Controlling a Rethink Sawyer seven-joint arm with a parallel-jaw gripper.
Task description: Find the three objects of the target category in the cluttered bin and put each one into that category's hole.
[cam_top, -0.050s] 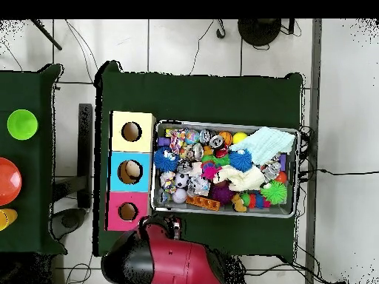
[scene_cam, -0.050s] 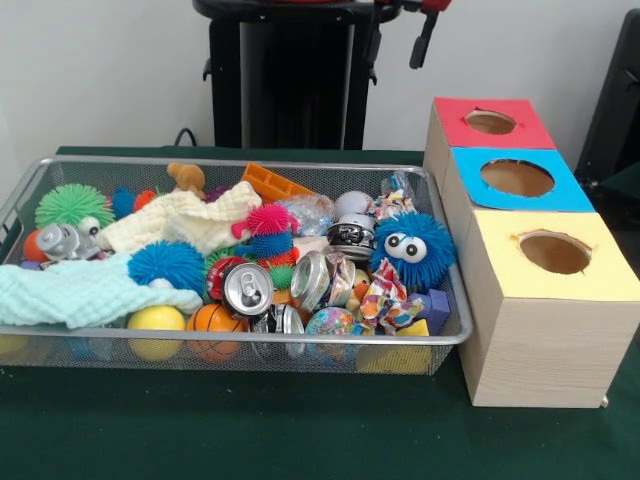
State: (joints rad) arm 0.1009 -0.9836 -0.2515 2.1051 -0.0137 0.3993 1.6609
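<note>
The wire mesh bin (scene_cam, -0.050s: 240, 162) (cam_top, -0.050s: 222, 123) is packed with mixed things. Crushed drink cans (scene_cam, -0.050s: 247, 288) (scene_cam, -0.050s: 312, 279) lie near its front middle, and a third can (scene_cam, -0.050s: 352, 238) sits further back. Spiky balls in green (scene_cam, -0.050s: 73, 205), blue (scene_cam, -0.050s: 165, 265) and pink (scene_cam, -0.050s: 268, 220) are scattered among them. A blue fuzzy toy with googly eyes (scene_cam, -0.050s: 412, 248) (cam_top, -0.050s: 164, 159) sits at the end nearest the boxes. The gripper (scene_cam, -0.050s: 425, 38) (cam_top, -0.050s: 173, 225) is drawn back, high above the table and outside the bin; nothing shows in it.
A wooden box row beside the bin has a red-topped hole (scene_cam, -0.050s: 490, 122) (cam_top, -0.050s: 127, 211), a blue one (scene_cam, -0.050s: 517, 178) (cam_top, -0.050s: 132, 171) and a yellow one (scene_cam, -0.050s: 555, 253) (cam_top, -0.050s: 132, 132). A cream cloth (scene_cam, -0.050s: 180, 222) and a mint cloth (scene_cam, -0.050s: 85, 292) cover part of the clutter.
</note>
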